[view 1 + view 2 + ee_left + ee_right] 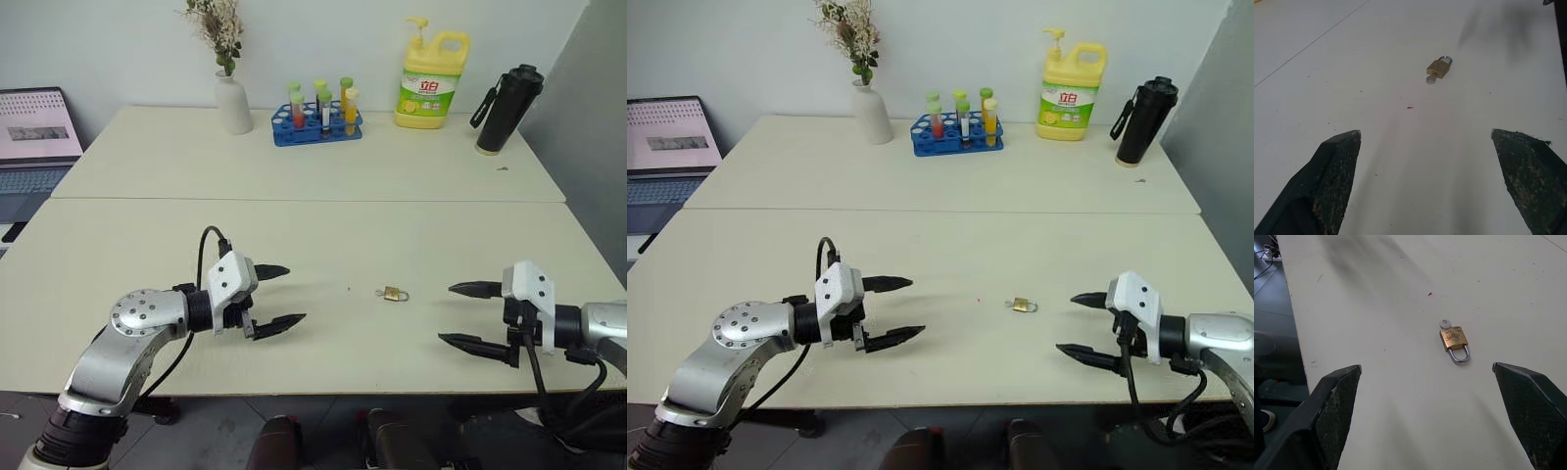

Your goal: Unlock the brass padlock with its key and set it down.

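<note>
Where the pale surface point(294, 235) lies bare at its near middle, the brass padlock point(393, 293) lies flat with the key point(1444, 323) at its base end, shackle at the other. Left claw point(277, 298) and right claw point(469, 313) flank the padlock, each well apart from it, fingers spread wide, holding nothing. Beyond the padlock: blue rack point(315, 125) holding capped tubes, white vase point(233, 102) with dried sprigs, yellow pump bottle point(430, 76), black flask point(507, 108).

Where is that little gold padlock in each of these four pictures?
Left eye: brass padlock lies on the table between both grippers.
Right eye: same spot.
Left wrist: upper middle.
Right wrist: centre.
Shared landmark: tiny red speck beside it.
</note>
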